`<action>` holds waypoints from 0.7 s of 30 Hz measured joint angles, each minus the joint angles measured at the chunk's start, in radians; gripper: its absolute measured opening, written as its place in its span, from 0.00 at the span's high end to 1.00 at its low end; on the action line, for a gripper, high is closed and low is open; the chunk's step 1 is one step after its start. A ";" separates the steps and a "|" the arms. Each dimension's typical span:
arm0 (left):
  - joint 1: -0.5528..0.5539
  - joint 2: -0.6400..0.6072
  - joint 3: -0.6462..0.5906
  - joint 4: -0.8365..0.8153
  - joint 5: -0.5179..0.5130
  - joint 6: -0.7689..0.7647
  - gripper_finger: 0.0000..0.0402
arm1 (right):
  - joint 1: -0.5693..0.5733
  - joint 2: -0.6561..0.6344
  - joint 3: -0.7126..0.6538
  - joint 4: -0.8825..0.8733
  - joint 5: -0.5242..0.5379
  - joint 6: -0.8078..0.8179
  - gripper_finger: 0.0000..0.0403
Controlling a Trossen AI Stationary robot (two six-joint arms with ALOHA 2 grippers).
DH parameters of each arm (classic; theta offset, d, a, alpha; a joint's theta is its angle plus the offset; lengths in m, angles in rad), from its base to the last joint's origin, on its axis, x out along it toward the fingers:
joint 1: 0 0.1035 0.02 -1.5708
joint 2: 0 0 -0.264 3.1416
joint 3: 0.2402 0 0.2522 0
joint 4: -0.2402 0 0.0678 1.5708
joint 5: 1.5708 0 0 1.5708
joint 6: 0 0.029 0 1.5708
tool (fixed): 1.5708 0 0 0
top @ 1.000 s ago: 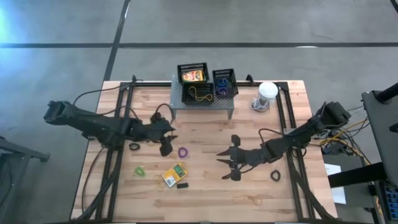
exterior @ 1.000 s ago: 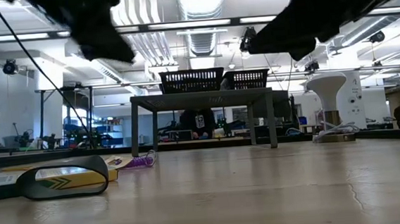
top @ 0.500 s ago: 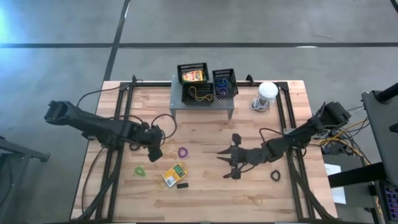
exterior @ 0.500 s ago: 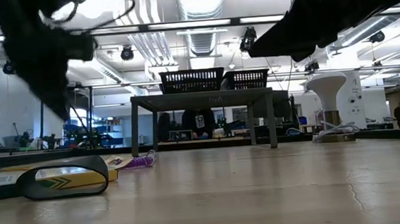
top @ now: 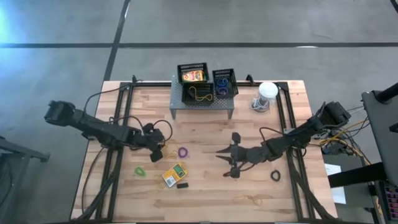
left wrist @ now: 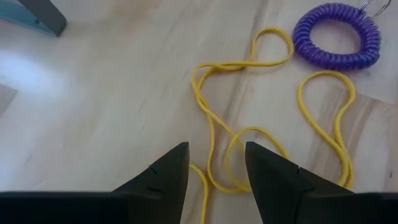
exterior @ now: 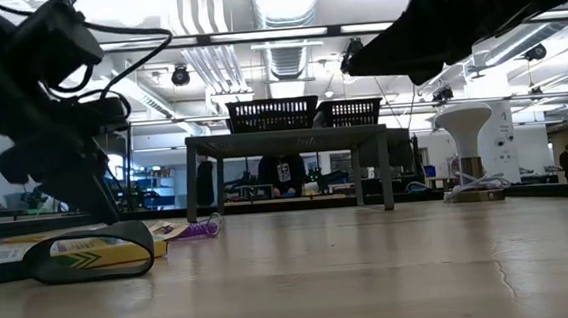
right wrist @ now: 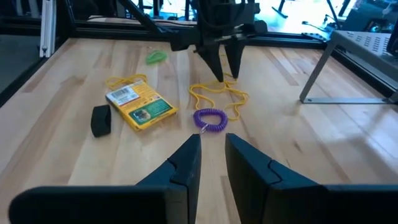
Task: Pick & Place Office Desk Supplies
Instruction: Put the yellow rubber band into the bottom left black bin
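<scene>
Left jaws [left wrist: 216, 165]: your left jaws are spread, tips just above the worktop [top: 205, 193], nothing pinched between them.
Yellow band [left wrist: 249, 134]: a loose yellow rubber-band loop lies tangled on the wood directly ahead of the left jaws, one strand running into the gap between the two tips.
Purple coil [left wrist: 336, 36]: beyond the left jaws and off to one side, flat on the wood, just past the far end of the yellow band.
Right jaws [right wrist: 211, 158]: your right jaws are open with a narrow gap, empty, hanging above the wood well apart from the left jaws.
Ahead of the right jaws: the purple coil lies nearest, the yellow band just behind it, and the left arm's fingertips stand over that band.
Crayon box [right wrist: 140, 104]: yellow-orange, flat on the wood, ahead of the right jaws and to the side of the purple coil.
Black block [right wrist: 100, 120]: just beside the crayon box, on the side away from the coil.
Green band [top: 140, 170]: near the left jaws, on the wood.
Black band [top: 275, 176]: beside the right arm, behind its jaws.
Baskets [top: 193, 74]: black lattice baskets on the grey shelf [top: 202, 101], far from both jaws; one holds a crayon box.
White round object [top: 267, 91]: beside the shelf.
</scene>
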 joint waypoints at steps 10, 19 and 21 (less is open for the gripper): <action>-0.001 0.022 -0.056 0.129 0.050 -0.001 0.73 | -0.011 0.000 0.000 0.066 0.000 -0.025 0.81; -0.001 0.077 -0.038 0.162 0.051 -0.005 0.97 | -0.011 0.000 0.000 0.067 0.000 -0.031 0.83; -0.001 0.074 -0.005 0.149 0.054 -0.003 0.98 | -0.011 0.000 0.000 0.067 0.000 -0.032 0.84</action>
